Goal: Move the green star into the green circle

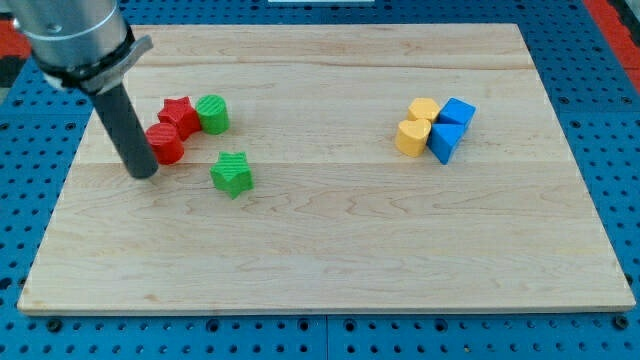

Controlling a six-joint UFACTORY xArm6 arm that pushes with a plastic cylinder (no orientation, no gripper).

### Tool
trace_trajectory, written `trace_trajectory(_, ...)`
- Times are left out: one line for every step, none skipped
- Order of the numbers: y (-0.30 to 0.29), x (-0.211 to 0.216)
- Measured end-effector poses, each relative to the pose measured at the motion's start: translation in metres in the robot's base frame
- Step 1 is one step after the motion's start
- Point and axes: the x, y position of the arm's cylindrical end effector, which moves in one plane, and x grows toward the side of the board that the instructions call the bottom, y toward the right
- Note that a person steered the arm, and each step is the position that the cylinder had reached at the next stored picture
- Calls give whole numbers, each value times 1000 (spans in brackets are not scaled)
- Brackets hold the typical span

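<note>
The green star (231, 174) lies on the wooden board (330, 260), left of centre. The green circle (212, 113) is a short cylinder above it and slightly to the left, with a gap between them. The green circle touches a red star (179, 112), and a red circle (165, 143) sits just below that. My tip (143, 171) rests on the board at the view's left, right beside the red circle's lower left and well left of the green star.
At the view's right is a tight cluster: two yellow blocks (412, 136), (424, 109) and two blue blocks (457, 112), (445, 143). The board lies on a blue perforated table (620, 120).
</note>
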Motion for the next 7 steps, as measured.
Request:
trace_trajectory(40,72)
trace_trajectory(91,91)
trace_trajectory(88,70)
trace_trajectory(105,68)
trace_trajectory(96,32)
trace_trajectory(88,1)
trace_trajectory(90,-17)
